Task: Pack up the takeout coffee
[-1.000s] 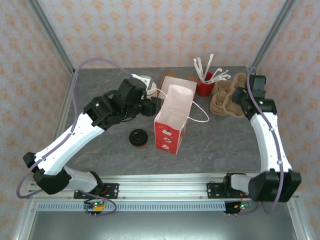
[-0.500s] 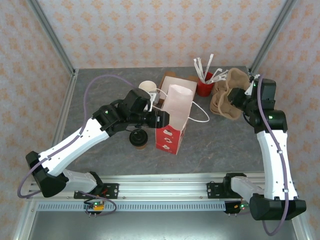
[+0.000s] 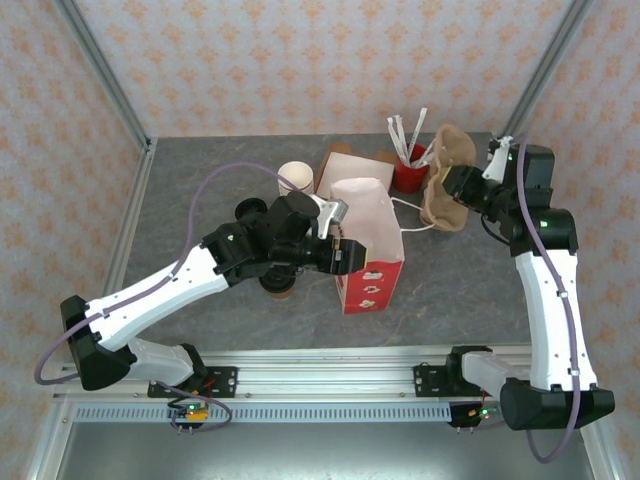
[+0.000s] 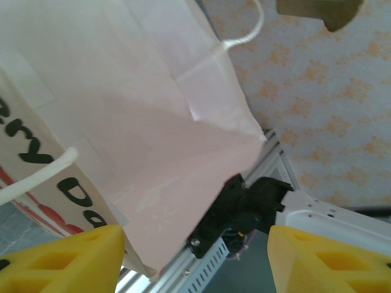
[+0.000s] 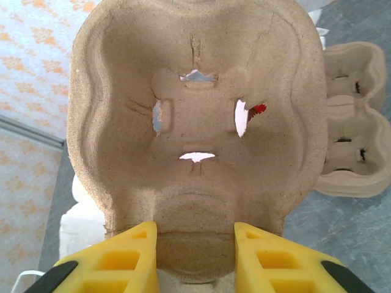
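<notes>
The takeout coffee (image 3: 280, 289), a small brown cup with a black lid, stands on the table, mostly hidden under my left arm. Just to its right stands the gift bag (image 3: 372, 255), red and white, mouth upward. My left gripper (image 3: 343, 255) is at the bag's left rim. In the left wrist view its yellow fingers (image 4: 85, 253) are wide apart and open, with the bag's pale pink paper (image 4: 122, 122) reaching down between them. At the back right, my right gripper (image 3: 462, 185) is shut on a pulp cup carrier (image 3: 450, 155), held tilted above the table; its fingers (image 5: 119, 262) pinch the carrier's (image 5: 195, 122) middle ridge.
More pulp carriers (image 3: 440, 210) (image 5: 354, 140) lie under the lifted one. A red cup of white stirrers (image 3: 408, 175) stands behind the bag, beside a flat box (image 3: 345, 165). A stack of cream-rimmed cups (image 3: 296, 177) is at the back left. The rail runs along the near edge.
My left arm has swung right to the bag, and the bag has slid right and turned. The right gripper has lifted the carrier up off the stack.
</notes>
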Robot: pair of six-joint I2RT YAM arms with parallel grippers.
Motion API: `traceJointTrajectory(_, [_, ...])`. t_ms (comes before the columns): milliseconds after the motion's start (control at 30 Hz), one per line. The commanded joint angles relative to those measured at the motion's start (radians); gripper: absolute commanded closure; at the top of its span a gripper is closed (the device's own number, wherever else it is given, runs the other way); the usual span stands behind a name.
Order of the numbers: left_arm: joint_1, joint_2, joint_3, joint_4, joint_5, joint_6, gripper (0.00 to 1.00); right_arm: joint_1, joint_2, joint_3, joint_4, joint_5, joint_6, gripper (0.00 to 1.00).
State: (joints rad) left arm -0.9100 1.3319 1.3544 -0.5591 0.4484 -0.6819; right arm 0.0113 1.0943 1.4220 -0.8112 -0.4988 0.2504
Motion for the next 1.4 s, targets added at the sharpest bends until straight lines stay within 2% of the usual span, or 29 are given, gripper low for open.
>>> traceJointTrajectory(0, [-0.003,0.008,0.052,0.010,0.088,0.048,0.36,0.048,-0.001,0.072,-0.015,-0.021,-0.018,0.70])
traceJointTrajectory(100, [0.000,0.002,0.138,-0.117,0.074,0.151,0.35,0.119,0.016,0.114,-0.040,-0.003,-0.037,0.70])
traceJointTrajectory(233, [0.043,-0.045,0.232,-0.241,-0.045,0.265,0.35,0.230,0.040,0.164,-0.060,0.036,-0.058,0.70])
traceJointTrajectory(400, [0.232,-0.074,0.246,-0.244,-0.119,0.271,0.35,0.360,0.079,0.198,-0.077,0.075,-0.076,0.70])
traceJointTrajectory(533, [0.331,-0.003,0.268,-0.218,-0.097,0.329,0.35,0.419,0.105,0.215,-0.091,0.102,-0.083,0.70])
traceJointTrajectory(800, [0.377,0.279,0.513,-0.348,-0.098,0.600,0.34,0.450,0.107,0.236,-0.121,0.145,-0.072,0.70])
traceJointTrajectory(1033, [0.413,0.472,0.678,-0.417,0.035,0.687,0.34,0.449,0.095,0.236,-0.153,0.226,-0.059,0.70])
traceJointTrajectory(1200, [0.412,0.568,0.771,-0.458,0.135,0.719,0.38,0.450,0.060,0.224,-0.131,0.195,-0.053,0.70])
traceJointTrajectory(1367, [0.413,0.642,0.834,-0.508,0.172,0.736,0.46,0.452,0.058,0.205,-0.095,0.151,-0.032,0.70])
